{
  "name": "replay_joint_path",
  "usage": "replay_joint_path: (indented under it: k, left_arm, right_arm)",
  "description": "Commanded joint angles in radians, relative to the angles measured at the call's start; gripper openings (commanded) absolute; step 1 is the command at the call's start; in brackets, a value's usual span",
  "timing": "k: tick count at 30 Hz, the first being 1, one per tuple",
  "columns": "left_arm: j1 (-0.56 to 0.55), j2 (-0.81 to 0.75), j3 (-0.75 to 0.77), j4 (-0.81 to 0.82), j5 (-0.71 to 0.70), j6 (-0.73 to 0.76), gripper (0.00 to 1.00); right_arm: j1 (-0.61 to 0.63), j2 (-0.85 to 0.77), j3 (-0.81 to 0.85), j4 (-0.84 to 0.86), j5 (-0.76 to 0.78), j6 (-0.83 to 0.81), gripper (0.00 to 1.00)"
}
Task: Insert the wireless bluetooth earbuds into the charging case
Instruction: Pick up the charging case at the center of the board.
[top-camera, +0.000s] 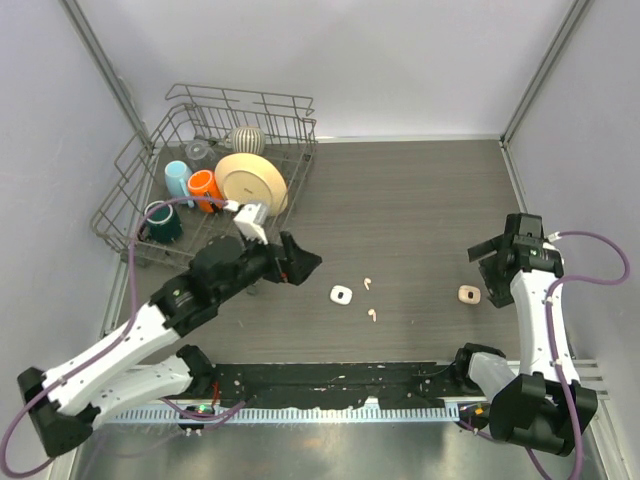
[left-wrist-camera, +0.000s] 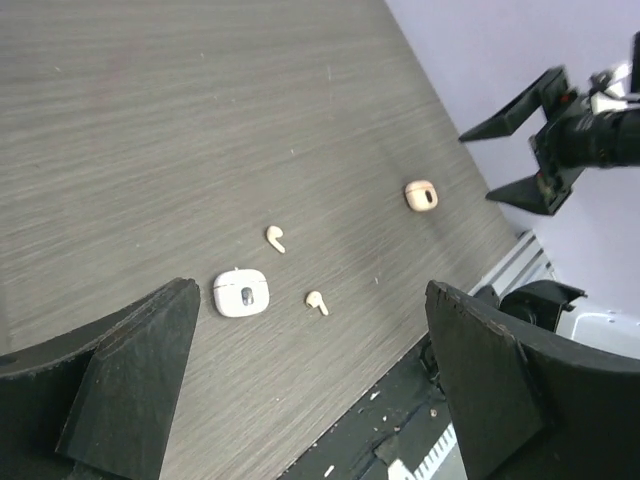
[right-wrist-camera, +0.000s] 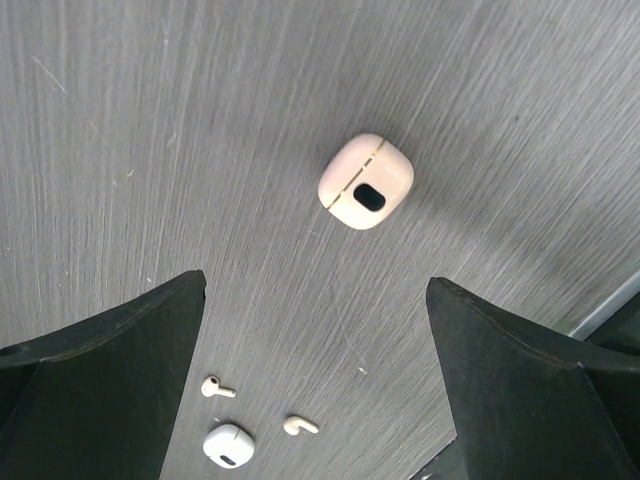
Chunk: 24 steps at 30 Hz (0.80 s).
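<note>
At the far left a wire rack with a cream plate in it stands on the grey wood-grain table. Next comes the left gripper, raised over the table, its fingers spread wide with nothing between them. Just to its right lies the white case, a small rounded square with a dark oval mark on top. Right of that case lie two earbuds, and only two can be counted. Both are tiny, cream and comma-shaped with short stems (far smaller than a gripper finger). The far earbud and the near earbud lie loose on the bare table, apart from each other and touching neither case. Well to the right sits a second case, the cream case, which has the same rounded shape, a thin seam across it and a dark oval. That makes two cases in all. The right gripper hangs just beside the cream case, also fully spread and holding nothing.
</note>
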Motion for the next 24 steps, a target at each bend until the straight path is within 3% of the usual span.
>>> replay_joint_path:
  k: [1,5,7,13,18,24]
  left_arm:
    - [0.002,-0.183,-0.115,0.111,-0.158,0.028,1.00]
    - [0.002,-0.361,-0.174,0.102,-0.205,0.104,1.00]
    - [0.002,-0.370,-0.157,0.059,-0.218,0.133,1.00]
    - [0.002,-0.211,-0.027,-0.152,-0.198,0.163,1.00]
    - [0.003,-0.058,0.079,-0.278,-0.276,0.161,1.00]
    - [0.002,-0.036,0.104,-0.320,-0.302,0.152,1.00]
  right_arm:
    - [-0.004,0.005,-0.037,-0.017,-0.040,0.159,0.97]
    - [-0.004,0.049,-0.085,-0.017,-0.075,0.231,0.94]
    - [-0.004,0.060,-0.106,0.001,-0.083,0.265,0.92]
    - [-0.006,0.092,-0.113,0.028,-0.032,0.314,0.89]
    - [-0.041,0.150,-0.070,0.029,-0.006,0.308,0.89]
    - [-0.131,0.265,-0.039,0.051,-0.086,0.239,0.85]
